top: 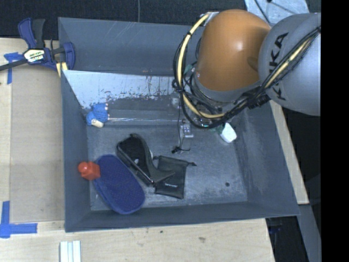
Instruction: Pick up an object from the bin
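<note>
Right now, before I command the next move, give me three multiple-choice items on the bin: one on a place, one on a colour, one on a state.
1. Where in the bin does the small red thing lie?
A. by the left wall
B. by the right wall
C. in the middle of the floor

2. What colour is the large oval pad?
A. green
B. blue
C. yellow

3. How is the black curved thing?
A. lifted above the rim
B. lying on the bin floor
C. outside the bin

Answers: 1 A, it sits at the foot of the left wall, beside the pad. 2 B, its whole top is blue. 3 B, it lies mid-floor next to the pad.
</note>
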Controlling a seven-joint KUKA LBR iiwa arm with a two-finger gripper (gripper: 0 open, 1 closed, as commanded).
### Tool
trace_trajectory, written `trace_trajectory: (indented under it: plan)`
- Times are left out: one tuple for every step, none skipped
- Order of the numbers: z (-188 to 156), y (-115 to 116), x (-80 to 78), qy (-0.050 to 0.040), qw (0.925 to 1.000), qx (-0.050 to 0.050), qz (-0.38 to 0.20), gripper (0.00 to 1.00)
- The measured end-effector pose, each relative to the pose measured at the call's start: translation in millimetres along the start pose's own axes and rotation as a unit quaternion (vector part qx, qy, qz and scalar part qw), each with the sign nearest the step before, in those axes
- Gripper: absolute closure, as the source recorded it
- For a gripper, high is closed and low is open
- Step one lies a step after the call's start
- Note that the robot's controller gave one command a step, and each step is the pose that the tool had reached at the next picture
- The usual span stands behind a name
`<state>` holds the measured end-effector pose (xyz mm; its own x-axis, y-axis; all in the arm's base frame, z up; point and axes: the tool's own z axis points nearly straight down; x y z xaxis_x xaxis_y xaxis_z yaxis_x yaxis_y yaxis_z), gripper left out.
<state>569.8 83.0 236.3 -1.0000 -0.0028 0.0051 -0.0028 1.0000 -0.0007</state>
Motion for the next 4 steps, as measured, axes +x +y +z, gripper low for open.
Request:
trace_trajectory:
  plan:
    - [108,23,60.6,-0.0002,0.995,0.0,-0.1,0.0]
    - [161,-4,12.1,-0.0083,0.9699,0.0,-0.243,0.0]
    - [164,-5,14.8,-0.0024,0.9701,0.001,-0.243,1.0]
    - [2,-16,-6.8,-0.009,0.9675,0.001,-0.253,1.0]
